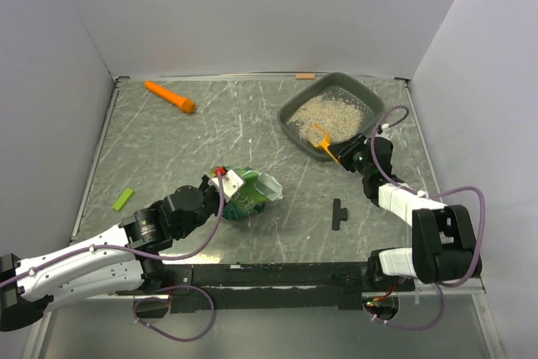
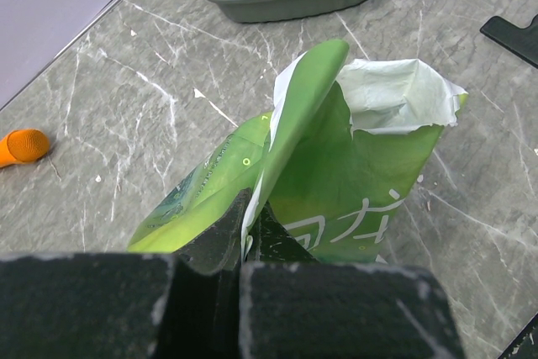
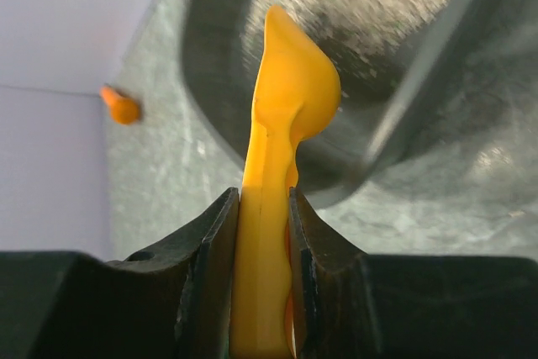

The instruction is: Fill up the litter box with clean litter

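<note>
Bag held at the near left, scoop reaching into the litter box at the far right.

The left tool (image 2: 245, 229) is pinched together on a fold of the green bag (image 2: 353, 182), probably to steady it, mouth turned towards the box. The right tool (image 3: 265, 208) is clamped on the orange scoop (image 3: 290, 98) by its handle, bowl pointing away over the near wall, likely to spread the clean litter (image 1: 332, 111). The litter box (image 1: 374, 94) sits skewed on the worktop (image 1: 168, 149); its long axis is hard to settle.

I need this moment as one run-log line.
left gripper: shut on green glossy plastic bag; right gripper: shut on orange plastic scoop, over dark grey plastic litter box; beige litter granules inside
</note>
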